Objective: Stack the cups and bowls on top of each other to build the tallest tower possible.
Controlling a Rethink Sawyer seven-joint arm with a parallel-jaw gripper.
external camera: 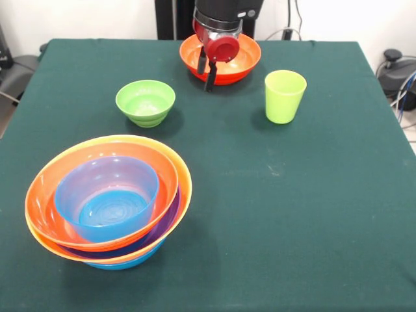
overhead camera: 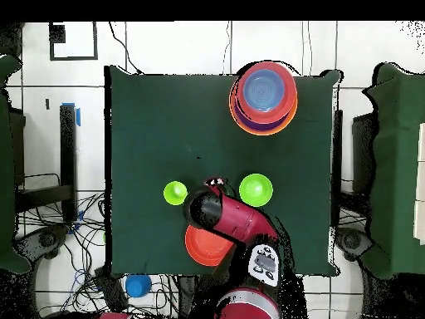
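Currently listed: gripper (external camera: 208, 73), hanging over the front rim of a red-orange bowl (external camera: 240, 64) at the table's (external camera: 312, 214) far edge; dark fingers hang wide open, not pinching the rim. Lime-green tumbler (external camera: 285, 95), upright, near that bowl. Small lime-green bowl (external camera: 145, 102), standing alone. Tower (external camera: 107, 198), nested blue, orange and purple bowls, at the near corner, well apart.
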